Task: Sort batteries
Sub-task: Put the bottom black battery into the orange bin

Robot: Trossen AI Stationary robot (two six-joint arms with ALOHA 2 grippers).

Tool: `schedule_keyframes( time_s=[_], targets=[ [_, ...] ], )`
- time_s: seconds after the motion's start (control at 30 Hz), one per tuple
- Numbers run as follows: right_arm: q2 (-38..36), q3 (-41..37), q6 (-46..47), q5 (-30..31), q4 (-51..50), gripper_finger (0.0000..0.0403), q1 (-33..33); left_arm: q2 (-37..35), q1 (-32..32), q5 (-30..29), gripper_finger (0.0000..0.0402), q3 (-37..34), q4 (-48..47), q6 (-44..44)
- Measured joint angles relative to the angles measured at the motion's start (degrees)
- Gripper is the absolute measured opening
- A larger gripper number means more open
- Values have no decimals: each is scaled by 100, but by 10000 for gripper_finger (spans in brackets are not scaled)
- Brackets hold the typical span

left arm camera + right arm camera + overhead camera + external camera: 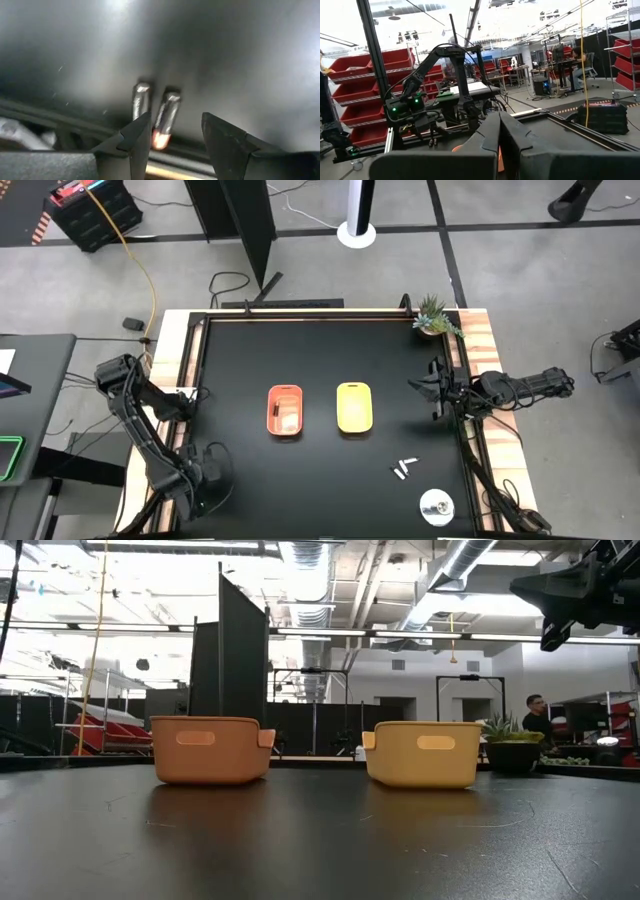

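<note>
Left gripper (pixel 205 478) low at the table's near-left corner, fingers spread apart with nothing between them. In its wrist view 2 silvery batteries (pixel 155 111) stand just ahead of the fingertips (pixel 141 131), side by side on the black table (pixel 320 370); a small orange glow shows at the foot of one.

Right gripper (pixel 428 386) off the table surface at the right edge — fingers pressed together, empty. From the low view it hangs high, above and right of the yellow tray (pixel 423 753).

Loose batteries (pixel 404 470) — about 3 short whitish sticks — lie near the front-right of the table, toward the near edge from the right gripper and well apart from it. A round silvery disc (pixel 435 504) sits just beyond them, closer to the corner.

Orange tray (pixel 285 409) and yellow tray (pixel 355 407) sit mid-table between the 2 grippers, side by side, not touching. Something pale lies inside the orange tray; cannot tell what.

Small potted plant (pixel 434 316) at the far-right corner, past the right gripper.

No readable writing or labels on any item.
</note>
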Motion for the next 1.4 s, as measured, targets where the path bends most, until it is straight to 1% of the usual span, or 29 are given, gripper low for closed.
schedule_keyframes(
  time_s=[0.33, 0.53, 1.4],
  targets=[
    [-2, 1, 0, 0, 0, 29, -1, 0, -303, -126, 169, 0, 96, -427],
    [-2, 1, 0, 0, 0, 29, -1, 0, -389, -384, 169, 0, 120, -557],
    [0, 0, 2, 0, -1, 29, 1, 15, -390, -396, 169, -74, 244, -692]
  ],
)
